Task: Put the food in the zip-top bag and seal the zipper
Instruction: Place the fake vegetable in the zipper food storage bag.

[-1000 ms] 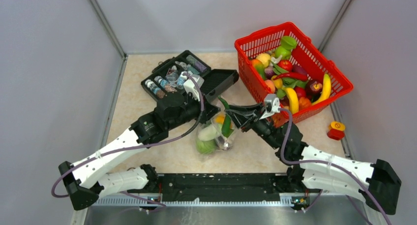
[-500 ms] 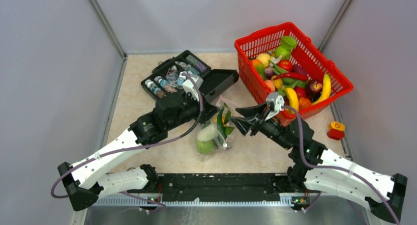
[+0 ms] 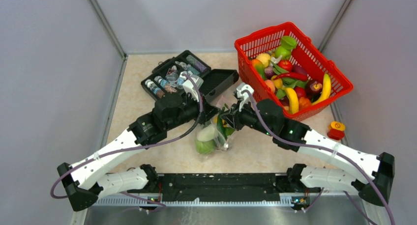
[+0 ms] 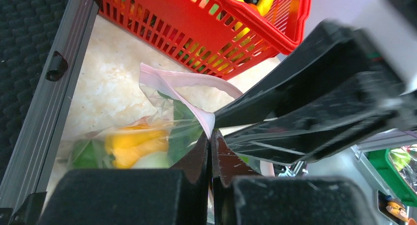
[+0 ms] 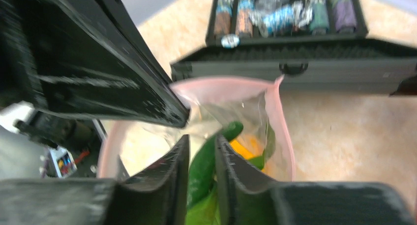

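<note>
Held up by its top edge in the overhead view, the zip-top bag (image 3: 217, 136) sits just in front of the black case (image 3: 221, 81), between the left tool (image 3: 210, 113) and the right tool (image 3: 230, 121). The bag is clear and crinkled. A green cabbage (image 3: 203, 147), a white radish (image 3: 207, 132) and dark green leaves show through it. A red basket (image 3: 263, 32) of toy produce stands to the right.

From the left wrist, the left tool's fingers are pressed flat together on the bag's top edge, right at the pink zipper (image 4: 187, 75). A yellow pepper (image 4: 129, 144) glows through the film below.

From the right wrist, the blurred view shows the right tool's fingers at a narrow gap with something green in it; whether they grip cannot be told. The zipper curves open around the mouth, and capped vials (image 5: 275, 14) fill the case behind.
</note>
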You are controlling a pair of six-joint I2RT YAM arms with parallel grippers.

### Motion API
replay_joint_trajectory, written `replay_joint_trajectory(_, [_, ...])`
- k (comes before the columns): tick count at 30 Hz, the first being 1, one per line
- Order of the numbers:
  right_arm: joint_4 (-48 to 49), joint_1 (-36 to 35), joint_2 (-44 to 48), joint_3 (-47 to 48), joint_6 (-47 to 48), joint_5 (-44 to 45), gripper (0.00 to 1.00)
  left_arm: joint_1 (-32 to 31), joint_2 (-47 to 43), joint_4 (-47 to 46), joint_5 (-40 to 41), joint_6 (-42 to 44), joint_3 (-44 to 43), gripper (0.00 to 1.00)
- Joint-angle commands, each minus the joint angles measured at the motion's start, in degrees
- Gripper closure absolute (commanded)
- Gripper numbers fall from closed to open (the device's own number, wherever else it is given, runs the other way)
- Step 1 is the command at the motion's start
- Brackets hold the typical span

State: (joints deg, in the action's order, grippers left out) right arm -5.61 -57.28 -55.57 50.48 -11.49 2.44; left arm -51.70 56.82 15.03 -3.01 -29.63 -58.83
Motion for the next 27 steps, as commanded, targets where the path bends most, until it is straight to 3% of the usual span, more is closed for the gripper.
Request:
replay_joint_trajectory(1, [-4.8, -0.6, -1.8, 3.8, 0.8, 1.8, 0.84, -0.2, -2.3, -3.3, -0.2, 0.8, -2.7, 1.00])
replay_joint_trajectory(8, [-2.5, -0.6, -4.4, 3.9, 2.4, 1.4, 0.79, -0.3, -2.2, -3.4, -2.6, 1.1, -3.2, 1.00])
replay_joint_trajectory(16, [-4.3, -0.6, -6.7, 5.8, 6.3, -13.8, 0.82, -0.3, -1.1, -3.4, -5.3, 1.1, -4.1, 1.00])
replay_joint_trajectory(20, [-1.4, -0.6, 2.4, 2.3, 9.4, -11.1, 0.84, -0.3, -2.2, -3.6, -2.8, 1.4, -3.2, 1.00])
replay_joint_trajectory(23, [3.2, -0.5, 11.3, -1.9, 11.0, -8.3, 0.75, -0.3, -2.8, -3.9, -1.0, 1.4, -2.4, 1.00])
replay_joint_trajectory(27, [-0.9, -0.2, 15.8, -0.6, 13.6, 1.4, 0.72, -0.2, -2.6, -4.2, -0.6, 1.4, -2.1, 1.00])
